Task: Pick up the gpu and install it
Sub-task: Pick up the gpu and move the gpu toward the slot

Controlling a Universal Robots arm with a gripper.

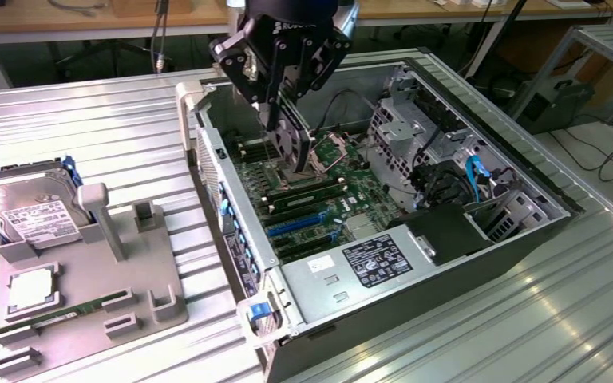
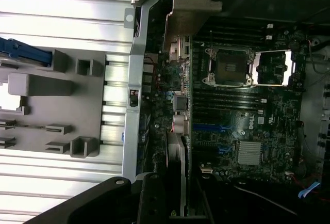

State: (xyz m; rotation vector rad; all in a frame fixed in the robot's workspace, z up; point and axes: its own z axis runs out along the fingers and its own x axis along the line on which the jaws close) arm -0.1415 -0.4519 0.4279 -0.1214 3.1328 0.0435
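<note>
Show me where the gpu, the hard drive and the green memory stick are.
gpu (image 1: 297, 150): exterior view, lower half of the dark card.
hard drive (image 1: 34, 216): exterior view, on its white label.
memory stick (image 1: 57, 313): exterior view, middle of the green strip.

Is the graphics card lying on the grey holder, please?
No, the pincer holds the graphics card upright over the motherboard.
</note>
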